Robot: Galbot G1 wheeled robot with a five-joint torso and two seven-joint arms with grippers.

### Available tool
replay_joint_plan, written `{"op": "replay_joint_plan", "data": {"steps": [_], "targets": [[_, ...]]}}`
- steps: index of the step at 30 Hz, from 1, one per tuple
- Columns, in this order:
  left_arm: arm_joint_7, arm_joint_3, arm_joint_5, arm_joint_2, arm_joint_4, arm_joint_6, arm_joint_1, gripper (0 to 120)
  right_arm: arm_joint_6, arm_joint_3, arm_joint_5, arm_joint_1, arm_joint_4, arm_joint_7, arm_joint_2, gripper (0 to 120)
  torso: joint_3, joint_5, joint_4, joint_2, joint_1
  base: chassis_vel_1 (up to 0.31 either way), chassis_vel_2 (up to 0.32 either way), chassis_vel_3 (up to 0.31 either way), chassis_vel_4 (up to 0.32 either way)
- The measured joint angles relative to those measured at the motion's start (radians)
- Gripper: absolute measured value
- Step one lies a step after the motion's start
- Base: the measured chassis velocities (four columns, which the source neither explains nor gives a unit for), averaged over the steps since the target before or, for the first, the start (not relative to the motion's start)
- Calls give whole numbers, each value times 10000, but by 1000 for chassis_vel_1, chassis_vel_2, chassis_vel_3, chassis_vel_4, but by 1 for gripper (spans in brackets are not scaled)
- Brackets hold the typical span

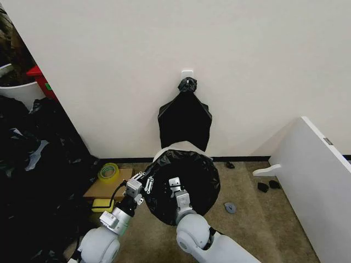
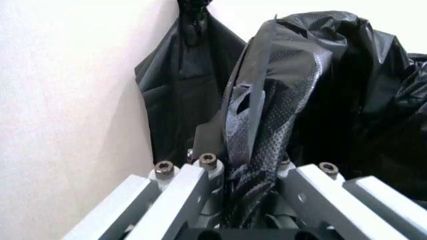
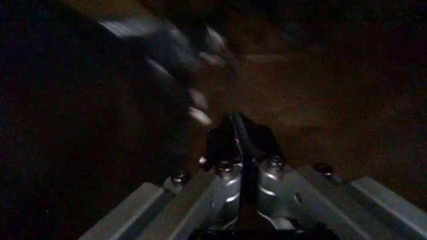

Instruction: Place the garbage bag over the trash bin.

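The thin, glossy black plastic garbage bag (image 1: 184, 183) is draped over most of the round cream-white plastic trash bin (image 1: 174, 148), which stands on the carpet by the wall, a strip of its far rim bare. The left pincer (image 1: 143, 182) is clenched on a gathered fold of film at the bag's left edge, and the right pincer (image 1: 175, 184), inside the mouth, is shut on nothing (its wrist view is dark). Only the left grip holds thin film, so a hard outward pull could tear it or tip the bin, while a slack release could let the bag slip off the uncovered rim.
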Motion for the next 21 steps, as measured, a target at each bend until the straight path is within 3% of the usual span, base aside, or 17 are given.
{"op": "replay_joint_plan", "data": {"steps": [4,12,21], "targets": [[1,-4,-44,49,3,0,-64,4,-192,134,-741,-103,-121,235,-142,0,0,0,-1,0,0,0,0,0,0],[18,108,-53,52,37,0,-108,4,1550,77,-1101,-140,-91,-942,-113,0,0,-1,-1,0,0,0,0,0,0],[53,51,-104,35,-92,0,-64,4,751,83,-1411,-167,-490,-250,25,0,0,-1,0,0,0,0,0,0,0]]}}
